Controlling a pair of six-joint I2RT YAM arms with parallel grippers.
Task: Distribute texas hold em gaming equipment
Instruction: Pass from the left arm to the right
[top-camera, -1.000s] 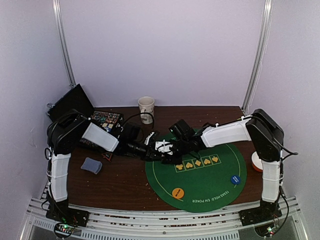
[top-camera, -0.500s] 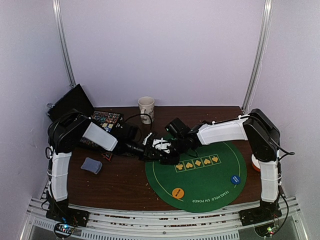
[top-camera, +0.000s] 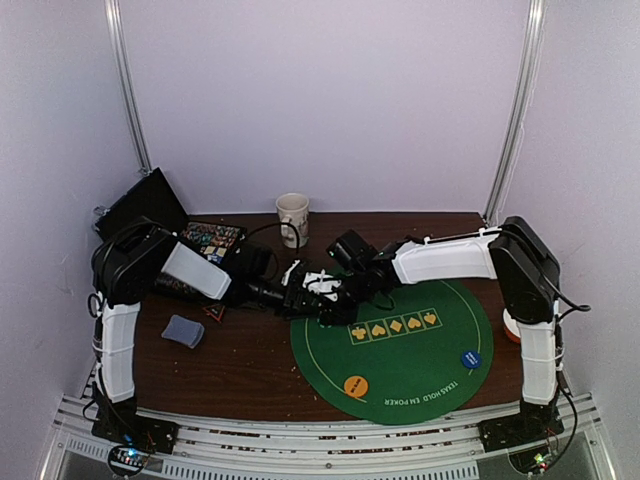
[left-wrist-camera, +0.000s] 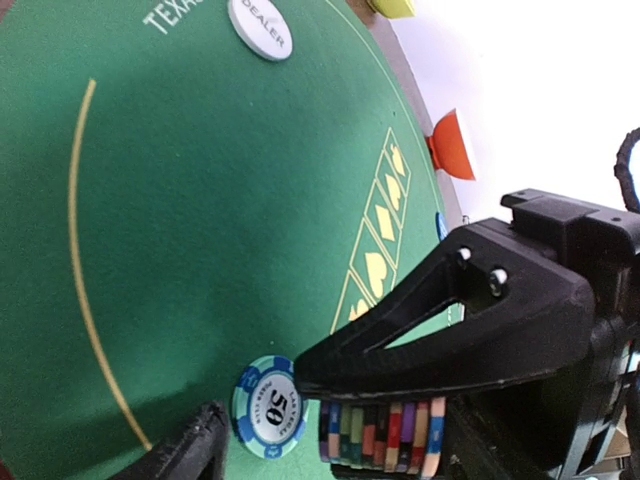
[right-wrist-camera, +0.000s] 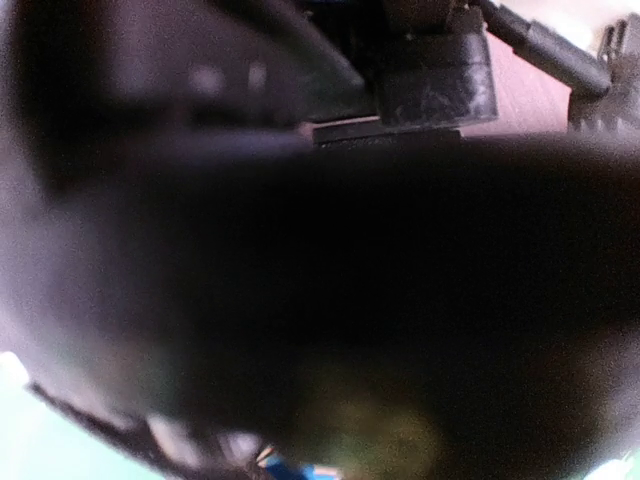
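Note:
At the left edge of the green poker mat (top-camera: 420, 370) my two grippers meet. A row of striped poker chips (left-wrist-camera: 385, 435) stands on edge, and my right gripper (top-camera: 332, 302) is shut on it, one black finger (left-wrist-camera: 450, 330) pressed along its top. My left gripper (top-camera: 302, 298) stands open around the stack, its near finger (left-wrist-camera: 190, 452) apart from the chips. A single blue "50" chip (left-wrist-camera: 268, 408) lies face up on the felt between that finger and the stack. The right wrist view is almost all dark blur, with only a sliver of chip edge (right-wrist-camera: 290, 465) showing.
A grey-blue card deck (top-camera: 183, 331) lies on the wood at left. An orange disc (top-camera: 356, 385), a blue disc (top-camera: 470, 358) and a white dealer button (left-wrist-camera: 260, 28) sit on the mat. The beige mug (top-camera: 293, 216), the open chip case (top-camera: 208, 240) and an orange bowl (top-camera: 513, 325) stand around it.
My left gripper's jaws have spread wide, letting go of the chip stack. The left gripper has shifted slightly left, and the right gripper keeps its hold.

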